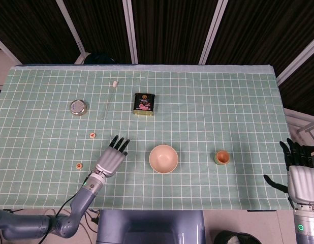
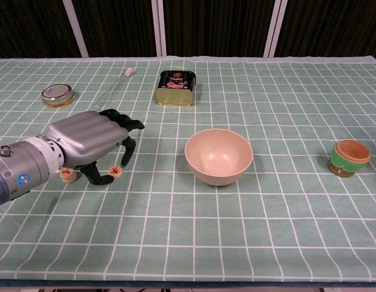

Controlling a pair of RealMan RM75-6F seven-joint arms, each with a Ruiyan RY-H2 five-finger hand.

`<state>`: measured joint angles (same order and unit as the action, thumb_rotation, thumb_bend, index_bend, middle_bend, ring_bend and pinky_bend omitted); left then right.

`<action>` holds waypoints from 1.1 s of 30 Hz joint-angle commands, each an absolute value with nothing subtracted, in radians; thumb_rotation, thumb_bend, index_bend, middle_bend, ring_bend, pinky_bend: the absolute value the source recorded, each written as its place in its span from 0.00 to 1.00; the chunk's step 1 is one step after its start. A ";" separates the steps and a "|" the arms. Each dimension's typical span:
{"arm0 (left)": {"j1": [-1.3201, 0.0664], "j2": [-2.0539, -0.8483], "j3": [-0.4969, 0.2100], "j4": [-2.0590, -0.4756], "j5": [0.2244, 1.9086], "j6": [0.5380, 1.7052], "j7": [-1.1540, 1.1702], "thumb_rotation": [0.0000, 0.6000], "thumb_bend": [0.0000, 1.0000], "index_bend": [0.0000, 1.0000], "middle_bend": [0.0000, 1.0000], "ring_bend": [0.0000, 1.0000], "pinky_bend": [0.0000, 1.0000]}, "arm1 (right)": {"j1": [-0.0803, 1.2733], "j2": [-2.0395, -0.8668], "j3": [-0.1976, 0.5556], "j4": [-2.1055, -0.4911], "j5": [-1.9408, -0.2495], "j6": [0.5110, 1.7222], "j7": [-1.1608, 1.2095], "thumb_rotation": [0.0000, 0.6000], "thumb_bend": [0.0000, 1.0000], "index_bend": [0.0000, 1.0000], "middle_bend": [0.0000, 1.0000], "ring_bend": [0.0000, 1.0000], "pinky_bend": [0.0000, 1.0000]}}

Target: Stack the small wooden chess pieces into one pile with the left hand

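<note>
Four small round wooden chess pieces lie apart on the green checked cloth. One piece (image 1: 92,135) (image 2: 115,172) lies farther out and the others (image 1: 79,165) (image 2: 67,175) closer to the front edge. My left hand (image 1: 112,158) (image 2: 90,141) hovers to the right of two of them with its fingers spread, holding nothing. From the head view it is clear of those two pieces, while in the chest view its thumb is beside another one. My right hand (image 1: 298,173) stays off the table's right front corner, fingers apart and empty.
A pale bowl (image 1: 163,158) (image 2: 218,156) sits just right of the left hand. Behind it stand a dark rectangular tin (image 1: 144,103) (image 2: 175,87), a round lidded tin (image 1: 78,107) (image 2: 58,94) and a thin white stick (image 1: 108,99) (image 2: 115,88). A small orange cup (image 1: 222,157) (image 2: 348,157) is at the right.
</note>
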<state>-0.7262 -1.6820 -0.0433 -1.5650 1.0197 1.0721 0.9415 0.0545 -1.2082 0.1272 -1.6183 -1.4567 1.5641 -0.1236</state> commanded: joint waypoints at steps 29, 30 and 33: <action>-0.735 -1.666 -0.028 -1.583 1.014 1.097 0.944 1.00 0.28 0.50 0.05 0.00 0.00 | 0.054 -1.206 0.129 -1.621 -1.452 1.563 -0.120 1.00 0.23 0.09 0.01 0.00 0.00; -0.734 -1.659 -0.028 -1.595 1.021 1.102 0.941 1.00 0.28 0.50 0.05 0.00 0.00 | 0.054 -1.206 0.129 -1.621 -1.452 1.563 -0.120 1.00 0.23 0.09 0.01 0.00 0.00; -0.704 -1.601 -0.006 -1.660 1.084 1.158 0.913 1.00 0.28 0.50 0.05 0.00 0.00 | 0.054 -1.206 0.128 -1.621 -1.453 1.562 -0.120 1.00 0.23 0.09 0.01 0.00 0.00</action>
<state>-0.7240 -1.6379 -0.0209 -1.6215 1.0459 1.1242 0.9336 0.0536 -1.2058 0.1281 -1.6213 -1.4526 1.5622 -0.1197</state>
